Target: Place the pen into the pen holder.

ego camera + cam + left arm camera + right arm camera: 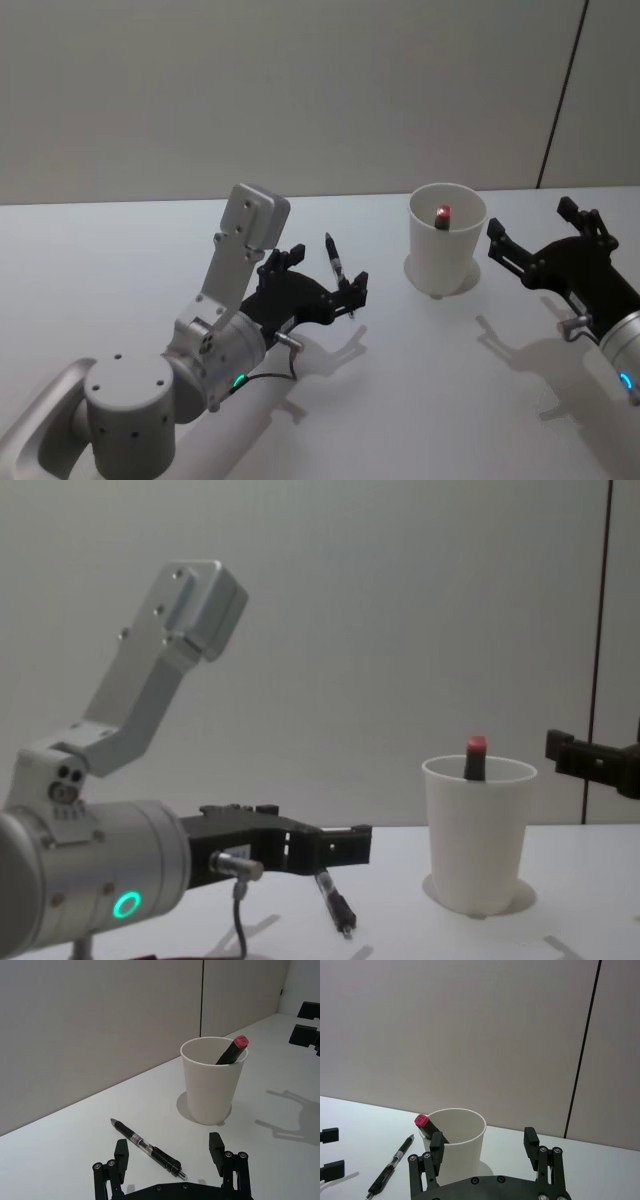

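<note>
A black pen [147,1148] with a clear section lies flat on the white table, also seen from the head camera as pen [335,262] and from the chest as pen [336,901]. My left gripper [168,1144] hovers open just over it, one finger on each side, not touching it. The pen holder [447,238], a white paper cup, stands upright to the right and holds a dark marker with a red cap [443,213]. My right gripper [533,222] is open beside the cup's right side, with nothing between its fingers; the cup [456,1142] sits just ahead of it.
A grey wall runs along the table's far edge [300,198]. Bare table surface lies between the pen and the cup, and in front of both arms.
</note>
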